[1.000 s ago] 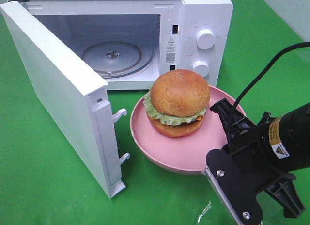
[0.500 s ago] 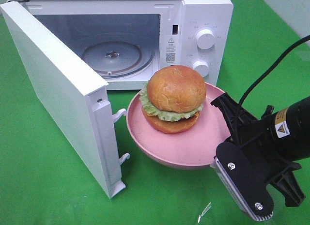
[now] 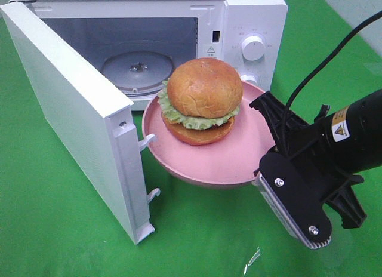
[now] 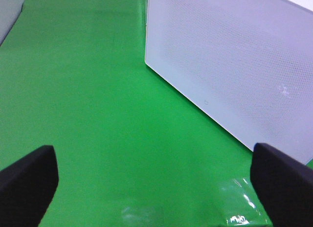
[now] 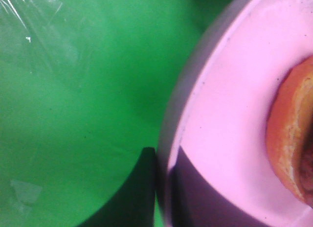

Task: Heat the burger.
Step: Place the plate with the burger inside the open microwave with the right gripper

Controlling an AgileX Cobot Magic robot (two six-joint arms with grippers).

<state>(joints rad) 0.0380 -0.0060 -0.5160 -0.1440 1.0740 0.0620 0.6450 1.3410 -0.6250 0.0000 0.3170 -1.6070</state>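
Note:
The burger (image 3: pixel 204 98), golden buns with green lettuce, sits on the pink plate (image 3: pixel 239 160). My right gripper (image 3: pixel 265 169) is shut on the plate's near right rim and holds it off the green cloth, just in front of the open microwave (image 3: pixel 250 20). In the right wrist view the gripper (image 5: pixel 164 188) clamps the plate's rim (image 5: pixel 230 114), with the burger's bun (image 5: pixel 293 139) at the edge. My left gripper (image 4: pixel 156 188) is open and empty over the cloth, beside the microwave's door (image 4: pixel 234 65). It does not show in the exterior view.
The microwave's door (image 3: pixel 65 104) stands open to the left, its latch hooks close to the plate's left rim. A glass turntable (image 3: pixel 137 68) lies inside the cavity. Two knobs (image 3: pixel 253 47) are on the right panel. Green cloth (image 3: pixel 197 241) covers the table.
My right gripper has lifted the plate with the burger and carried it up and left, toward the microwave's opening. The door has not moved.

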